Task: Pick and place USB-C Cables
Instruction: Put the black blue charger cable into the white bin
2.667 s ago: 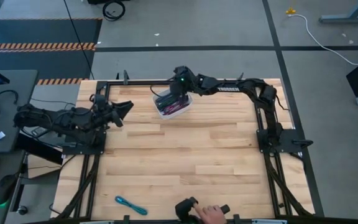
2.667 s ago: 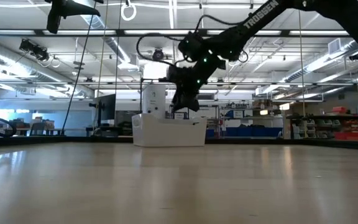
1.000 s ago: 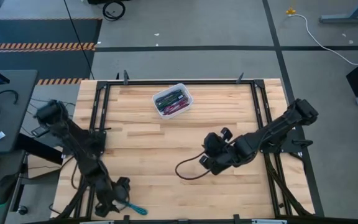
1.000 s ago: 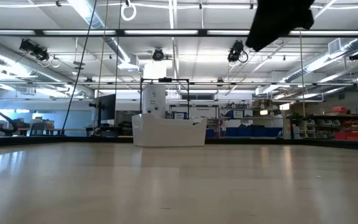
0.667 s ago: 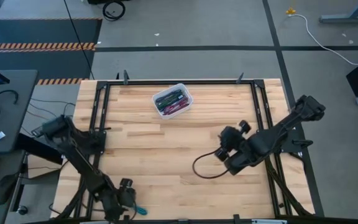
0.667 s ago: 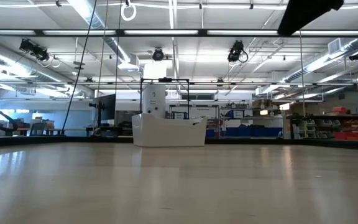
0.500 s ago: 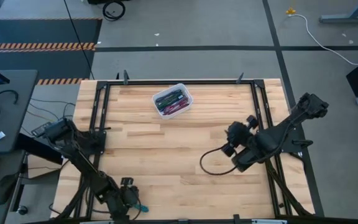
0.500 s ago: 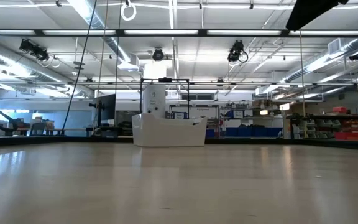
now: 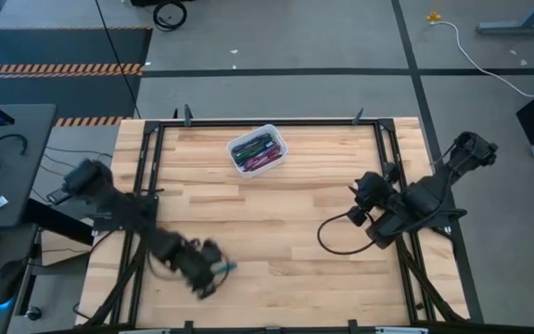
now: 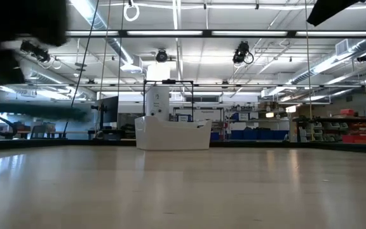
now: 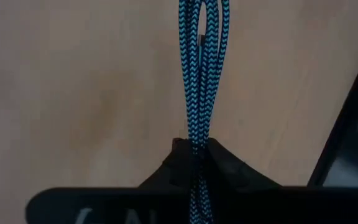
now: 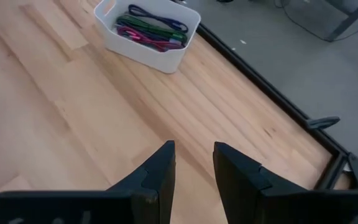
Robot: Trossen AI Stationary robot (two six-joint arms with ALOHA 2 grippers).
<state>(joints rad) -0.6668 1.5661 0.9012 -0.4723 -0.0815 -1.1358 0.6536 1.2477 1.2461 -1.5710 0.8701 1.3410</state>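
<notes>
My left gripper (image 9: 214,269) is near the table's near left corner, shut on a teal braided cable bundle (image 9: 227,267), which also shows in the left wrist view (image 11: 201,62). My right gripper (image 9: 362,195) is open and empty over the table's right side; in its wrist view (image 12: 194,155) there is nothing between the fingers. A white bin (image 9: 256,151) stands at the far middle and holds magenta, green and purple cables (image 12: 149,31). In the low view the left arm (image 10: 18,57) is only a dark blur. My left gripper pinches the teal bundle between its two fingers, partway along the bundle (image 11: 197,148), with several strands together. The bundle lies across the fingers, sticking out sideways. Its ends lie outside the wrist view.
A black metal frame (image 9: 387,176) runs along the table's left, right and far sides. A loop of black arm wiring (image 9: 336,239) hangs beside my right arm. Bare wood (image 9: 267,223) lies between the two arms and the bin.
My left gripper has taken the teal cable off the table by the near edge and has swung away from that edge, toward the right and the far side, moving fast. My right gripper has drawn back toward the table's right edge.
</notes>
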